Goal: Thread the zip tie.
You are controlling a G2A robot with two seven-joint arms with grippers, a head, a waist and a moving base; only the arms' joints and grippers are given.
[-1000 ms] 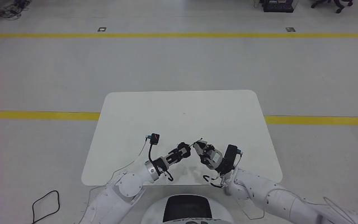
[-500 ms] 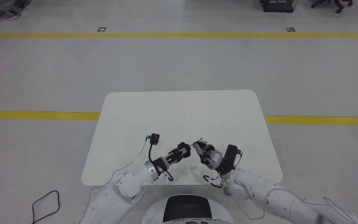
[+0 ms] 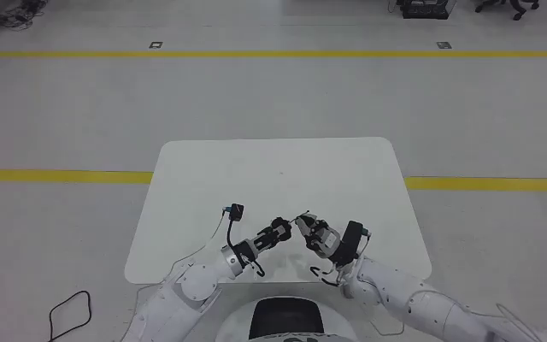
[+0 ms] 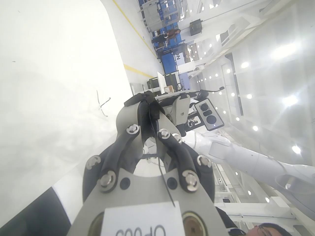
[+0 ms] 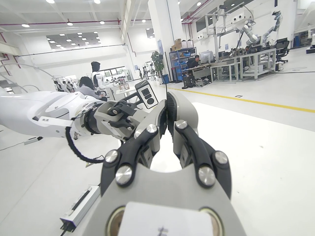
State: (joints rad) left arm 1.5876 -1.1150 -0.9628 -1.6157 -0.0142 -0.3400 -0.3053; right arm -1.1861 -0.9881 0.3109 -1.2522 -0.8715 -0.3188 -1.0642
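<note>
**Two hands, one zip tie, held tip to tip**

Nearest the robot, the two hands meet point to point over the near part of the one white surface [image 3: 273,171].

The left hand [image 3: 279,228] has its two fingers pressed together on the single black zip tie [image 4: 161,170]. In the left wrist view the thin strap comes out from between the fingertips. It runs back through the gap between the two fingers and over the palm plate toward the wrist.

The right hand [image 3: 305,226] sits just beside the left hand's tips, pointed at them. Its two fingers are likewise closed, pad against pad. In the right wrist view a thin black strand rises from between those pads and runs off the frame. It looks to be the same tie, so each hand grips one part of it. The tie is carried in the hands rather than lying on the surface. The spot where the two ends would meet is hidden between the fingertips, so I cannot tell whether the tail has entered the head.

Behind the left hand and off to its outer side, one loop of black cable [image 3: 68,312] lies on the pale floor [image 3: 256,94].

Beyond both hands the surface stretches away to its rounded far corners.

Two yellow lines cross the floor. The first line [image 3: 68,176] shows on either side of the surface. The second line [image 3: 256,54] lies well past the far edge. Two small dark floor plates [image 3: 155,44] sit just beyond the second line.
</note>
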